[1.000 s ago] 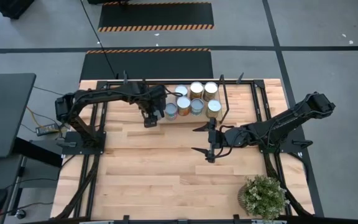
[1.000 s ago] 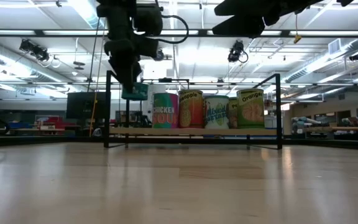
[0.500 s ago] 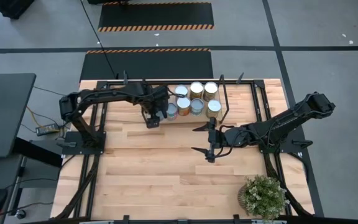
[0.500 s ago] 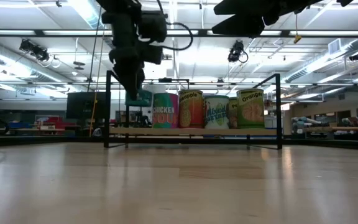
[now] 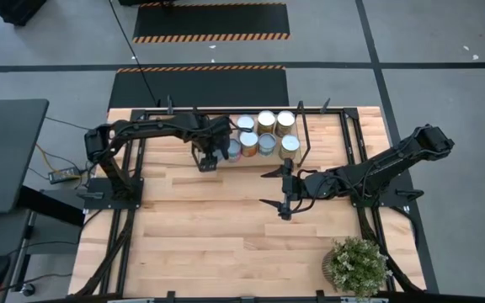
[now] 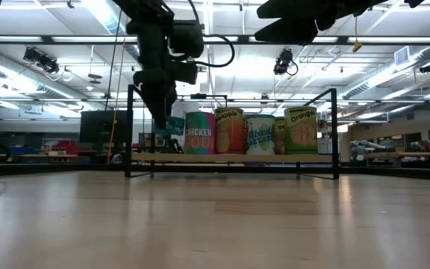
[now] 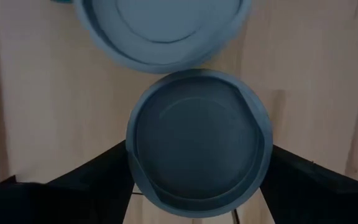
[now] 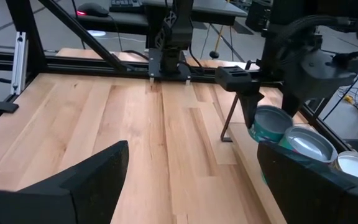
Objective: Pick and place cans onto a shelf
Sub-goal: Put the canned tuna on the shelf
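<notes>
Left gripper (image 5: pixel 210 153) over the left end of the shelf (image 5: pixel 301 156), at the far side of the table (image 5: pixel 209 236), fingers clamped on a can (image 7: pixel 199 142); can pinched at both sides between the two dark fingers (image 7: pixel 92 180) in the left wrist view, round lid facing the camera, pale wood beneath; held can (image 6: pixel 172 125) teal-sided in the low view, hanging under the gripper (image 6: pixel 159 112) with its base perhaps just clear of the board, though hard to judge from that level angle; just beside it, a green and pink can (image 6: pixel 198 133) standing upright on the shelf (image 6: pixel 230 158); a second lid (image 7: pixel 160 28) just beyond the held one in the wrist view, edges nearly touching.

Six more cans (image 5: pixel 266 135) on the shelf, upright, packed close in two rows, silver lids up; from table height, a yellow and red can (image 6: pixel 229 131), a blue and white one (image 6: pixel 260 135) and a can with an orange label (image 6: pixel 301 131) in line to the right; thin black posts (image 6: pixel 130 131) at the shelf ends.

Right gripper (image 5: pixel 281 189) high over the middle of the table, well apart from the shelf, fingers spread wide with nothing between; bare planks between its fingers (image 8: pixel 86 180) in the right wrist view, the left gripper (image 8: pixel 253 115) and its teal can (image 8: pixel 269 124) farther off by a shelf post.

Potted plant (image 5: pixel 356 267) at the near right corner of the table.
</notes>
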`<state>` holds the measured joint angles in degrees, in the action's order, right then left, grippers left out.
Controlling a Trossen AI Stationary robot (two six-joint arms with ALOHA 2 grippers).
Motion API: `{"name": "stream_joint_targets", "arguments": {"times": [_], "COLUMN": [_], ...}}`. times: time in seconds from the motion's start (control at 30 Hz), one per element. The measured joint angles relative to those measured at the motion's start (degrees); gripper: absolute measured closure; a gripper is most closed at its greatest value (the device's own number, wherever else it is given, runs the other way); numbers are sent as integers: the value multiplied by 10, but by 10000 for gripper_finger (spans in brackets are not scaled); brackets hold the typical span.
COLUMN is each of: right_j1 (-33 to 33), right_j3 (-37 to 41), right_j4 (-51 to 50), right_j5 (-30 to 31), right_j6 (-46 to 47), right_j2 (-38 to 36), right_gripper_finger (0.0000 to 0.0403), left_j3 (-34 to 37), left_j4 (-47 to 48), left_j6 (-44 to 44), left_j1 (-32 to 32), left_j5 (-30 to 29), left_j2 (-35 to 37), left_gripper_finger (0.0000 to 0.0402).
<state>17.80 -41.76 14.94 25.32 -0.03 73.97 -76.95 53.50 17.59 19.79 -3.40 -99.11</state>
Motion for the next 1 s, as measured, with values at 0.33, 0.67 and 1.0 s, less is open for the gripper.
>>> {"name": "stream_joint_targets", "arguments": {"times": [0.33,0.67,1.0], "right_j1": [0,0,2], "right_j3": [0,0,0], "right_j4": [-5,-4,-5], "right_j5": [1,1,1], "right_j6": [0,-1,-10], "right_j2": [0,0,0], "right_gripper_finger": [39,39,39], "left_j3": [0,0,5], "left_j4": [-19,-16,-18], "left_j6": [0,47,77], "left_j1": [0,0,7], "left_j5": [-16,-10,2], "left_j2": [0,-3,-3], "left_gripper_finger": [104,104,104]}}
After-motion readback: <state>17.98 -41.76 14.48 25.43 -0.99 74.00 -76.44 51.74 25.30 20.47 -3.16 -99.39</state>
